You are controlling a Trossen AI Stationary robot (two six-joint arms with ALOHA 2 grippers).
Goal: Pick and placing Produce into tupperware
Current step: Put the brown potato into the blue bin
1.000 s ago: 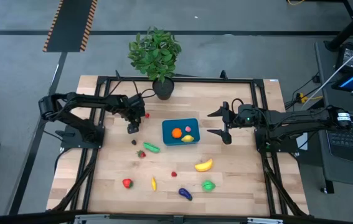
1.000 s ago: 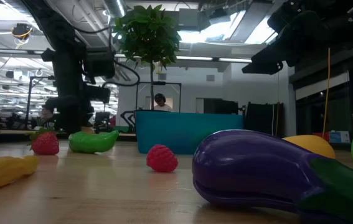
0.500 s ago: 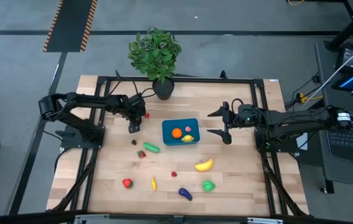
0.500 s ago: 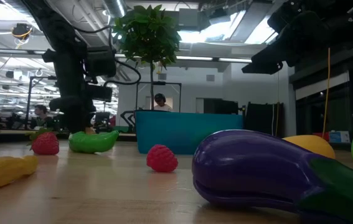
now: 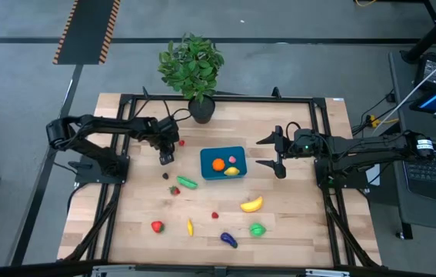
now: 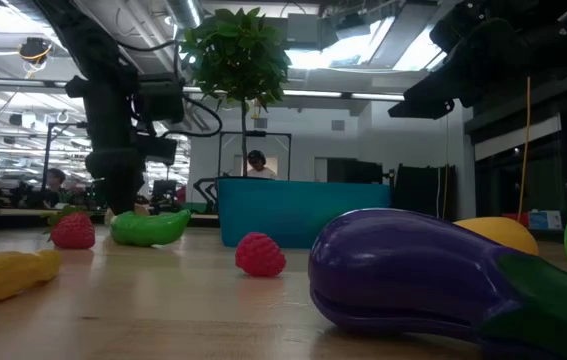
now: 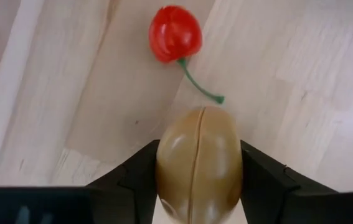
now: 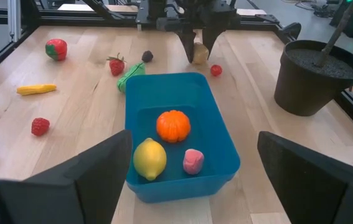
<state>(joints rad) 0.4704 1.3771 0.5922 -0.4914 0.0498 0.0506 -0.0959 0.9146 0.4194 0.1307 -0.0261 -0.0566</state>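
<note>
The teal tupperware (image 5: 223, 163) sits mid-table, holding an orange toy (image 8: 174, 125), a lemon (image 8: 149, 158) and a pink piece (image 8: 193, 161). To its left my left gripper (image 5: 166, 158) points down and is shut on a tan oval toy (image 7: 198, 163). A red cherry (image 7: 175, 34) lies just beyond it on the wood. More produce lies loose nearer the front: a banana (image 5: 251, 204), a green piece (image 5: 257, 228), an eggplant (image 5: 228, 239) and a green pod (image 5: 186, 182). My right gripper (image 5: 271, 153) hangs open, right of the tupperware. My left gripper pinches the tan oval toy between its two fingers, one on each long side (image 7: 161, 168). The fingers come from above, slanting down. In the right wrist view the toy's lower end (image 8: 200, 59) looks to be at the tabletop; whether it rests there I cannot tell.
A potted plant (image 5: 192, 68) stands at the far edge behind the tupperware, its dark pot (image 8: 313, 74) close to the container's far corner. A black metal frame (image 5: 218, 98) rims the table. Bare wood lies between the tupperware and the loose produce.
My left gripper has rolled a little about the line it points along, staying in place over the tan toy. The right arm has kept still.
</note>
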